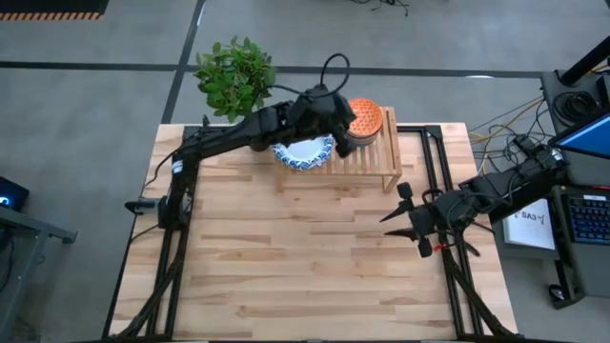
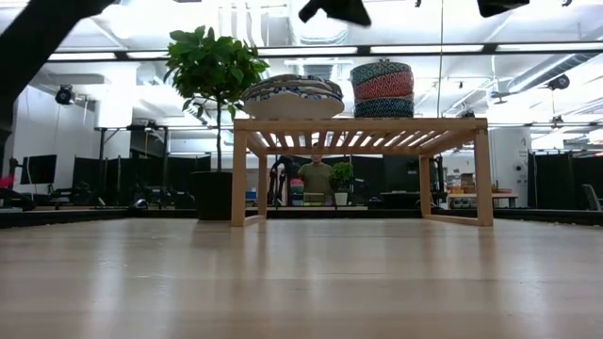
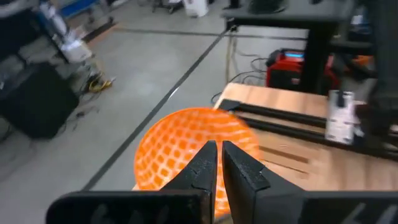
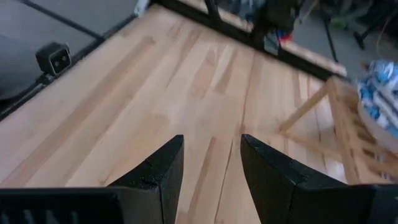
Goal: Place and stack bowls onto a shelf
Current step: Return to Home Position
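Small orange lattice-patterned bowl [image 1: 365, 116] is seen at the top of the stack of small patterned bowls [image 2: 382, 89], on the right part of the low light-wood slatted shelf [image 1: 367, 162]. The wide blue-and-white patterned bowls [image 1: 303, 152] are stacked on the shelf's left part, apart from the small stack.

Left end effector [image 1: 340, 126] hangs just above the orange bowl, over its near rim. Its fingers [image 3: 205, 163] are clenched to a thin slit and nothing is held.

Right end effector [image 1: 398, 211] is parked over the right side of the plank surface [image 1: 286, 257], well apart from the shelf. Its fingers are spread and empty.

Stacking is judged complete, with only the retreat to home left.

Notes for the retreat:
- The left end effector should be raised straight up first, so the orange bowl's rim is not caught and the tall small stack is not tipped
- Only once it is clear of the stack should the arm be drawn back toward its base
- The sweep should be kept off the leafy green potted plant [image 1: 235, 76] just beyond the shelf's left end, and above the wide bowls it passes over
- The fingers are best left closed, so less width is carried past the bowls
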You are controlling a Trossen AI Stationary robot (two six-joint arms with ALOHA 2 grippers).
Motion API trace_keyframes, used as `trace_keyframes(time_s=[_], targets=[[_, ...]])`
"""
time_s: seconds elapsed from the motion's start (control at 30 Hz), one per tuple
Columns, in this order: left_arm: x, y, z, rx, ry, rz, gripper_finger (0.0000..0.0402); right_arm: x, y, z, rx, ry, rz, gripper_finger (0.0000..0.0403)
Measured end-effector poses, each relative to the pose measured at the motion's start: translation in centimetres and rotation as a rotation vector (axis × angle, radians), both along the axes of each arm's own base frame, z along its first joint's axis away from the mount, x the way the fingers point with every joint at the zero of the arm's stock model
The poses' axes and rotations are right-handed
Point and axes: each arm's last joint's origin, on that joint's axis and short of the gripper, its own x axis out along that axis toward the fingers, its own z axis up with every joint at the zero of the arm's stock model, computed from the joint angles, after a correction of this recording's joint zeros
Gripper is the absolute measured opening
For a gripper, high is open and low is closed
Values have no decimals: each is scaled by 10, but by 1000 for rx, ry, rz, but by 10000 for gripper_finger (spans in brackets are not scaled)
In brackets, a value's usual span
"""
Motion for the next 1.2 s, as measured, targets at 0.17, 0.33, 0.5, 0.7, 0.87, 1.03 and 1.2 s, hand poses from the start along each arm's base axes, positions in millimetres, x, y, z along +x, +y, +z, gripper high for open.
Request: trace_keyframes(time_s=[0.17, 0.33, 0.5, 0.7, 0.87, 1.03, 1.2], targets=[[-14, -37, 13, 34, 76, -96, 2, -6, 0, -3, 12, -135, 109, 148], [-27, -71, 13, 11, 164, -170, 0, -19, -7, -7, 21, -240, 114, 148], [-39, -103, 1, 32, 202, -200, 0, -43, -20, 1, 80, -376, 87, 148], [-76, -114, -24, 56, 138, -153, 0, -56, -26, -1, 114, -446, 77, 148], [-123, -116, -51, 41, 42, -235, 0, -62, -31, -4, 115, -478, 23, 148], [-176, -114, -74, 31, -103, -296, 0, -69, -36, -13, 113, -496, -46, 148], [-226, -111, -89, 23, -281, -287, 0, -78, -41, -14, 140, -548, -98, 148]])
